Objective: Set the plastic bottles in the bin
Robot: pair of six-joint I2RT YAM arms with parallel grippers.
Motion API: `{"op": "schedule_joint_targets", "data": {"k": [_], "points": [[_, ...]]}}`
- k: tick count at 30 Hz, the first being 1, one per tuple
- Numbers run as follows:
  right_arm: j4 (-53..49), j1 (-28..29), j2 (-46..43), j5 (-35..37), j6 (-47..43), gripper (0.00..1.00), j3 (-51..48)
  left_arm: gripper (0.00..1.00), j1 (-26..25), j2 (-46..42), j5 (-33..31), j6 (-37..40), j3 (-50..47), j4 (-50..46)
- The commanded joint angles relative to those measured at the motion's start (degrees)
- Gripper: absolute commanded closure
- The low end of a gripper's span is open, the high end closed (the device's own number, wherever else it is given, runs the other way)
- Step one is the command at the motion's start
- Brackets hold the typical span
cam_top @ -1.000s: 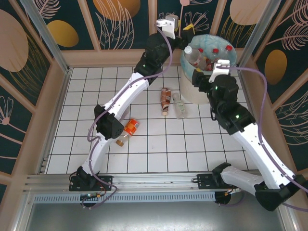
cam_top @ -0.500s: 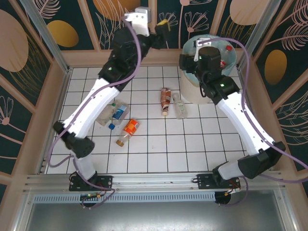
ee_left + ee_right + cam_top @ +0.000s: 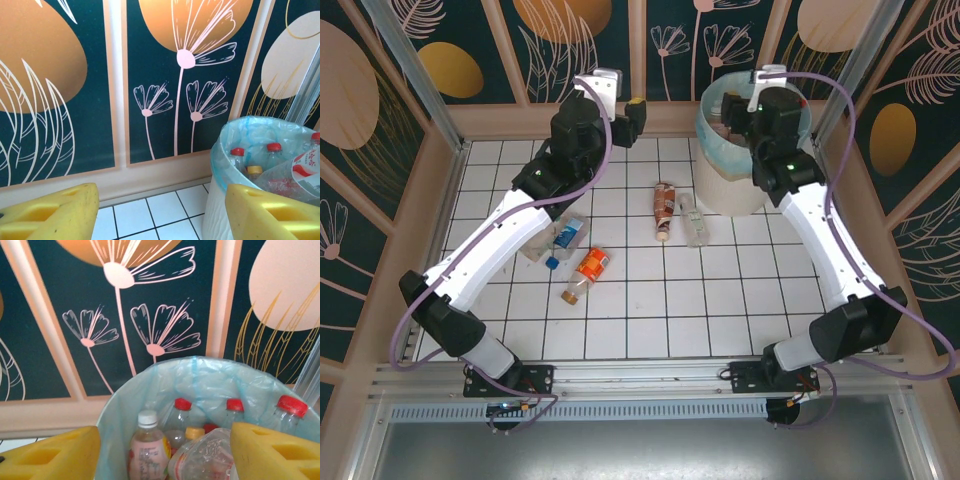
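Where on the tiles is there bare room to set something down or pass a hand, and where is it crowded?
Free: the near tile rows, between the orange-label bottle and the rail. Crowded: the bin, packed with bottles; the brown-label bottle and clear bottle lying beside it; the blue-label bottle by the left arm.

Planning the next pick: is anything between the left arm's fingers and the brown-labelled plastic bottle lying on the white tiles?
Nothing visible. The left fingers are up by the back wall, with bare white tiles between them and the brown-labelled plastic bottle. A clear plastic bottle lies beside it, off that path.
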Motion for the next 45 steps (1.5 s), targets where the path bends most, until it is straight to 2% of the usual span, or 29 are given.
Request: {"op": "schedule_joint_targets", "data": {"k": [1, 4, 9, 13, 22, 26, 34, 37, 41, 45], "points": [[-4.24, -1.27, 3.59, -4.54, 3.68, 0.3, -0.63, 0.32, 0.26, -2.22, -0.97, 0.5, -0.19, 2.32], [-3.76, -2.74, 4.21, -6.0, 4.8, 0.29, -0.05, 0.32, 0.33, -1.79, -0.54, 0.18, -0.1, 2.29], [-10.2, -6.85, 8.85, -9.93, 8.87, 0.29, 7.38, 0.32, 0.37, -0.17, 0.47, -0.25, 1.64, 1.51], [-11.66, -9.01, 9.31, -12.57, 11.93, 0.29, 8.18, 0.31, 0.38, 0.98, 0.92, -0.42, 3.22, 0.59], [-5.97, -13.65, -1.43, -14.04, 16.63, 0.29, -4.61, 0.31, 0.55, 2.36, 1.37, 0.45, 4.47, -0.4], [-5.19, -15.88, -5.56, -13.3, 16.88, 0.26, -7.66, 0.31, 0.48, 2.69, 1.89, 0.55, 4.39, -0.31], [-3.2, -22.53, -8.97, -17.43, 19.41, 0.26, -11.95, 0.31, 0.56, 2.89, 2.31, 0.45, 3.77, -0.05], [-3.13, -22.88, -8.3, -19.31, 19.79, 0.31, -11.96, 0.31, 0.57, 2.89, 1.91, 0.63, 3.55, -0.1], [-4.19, -20.89, -6.27, -20.61, 19.18, 0.49, -10.41, 0.31, 0.6, 2.8, 1.99, 0.37, 3.07, 0.08], [-6.04, -19.29, -4.0, -20.33, 18.31, 0.6, -9.4, 0.31, 0.66, 2.71, 2.0, 0.1, 2.39, 0.17]]}}
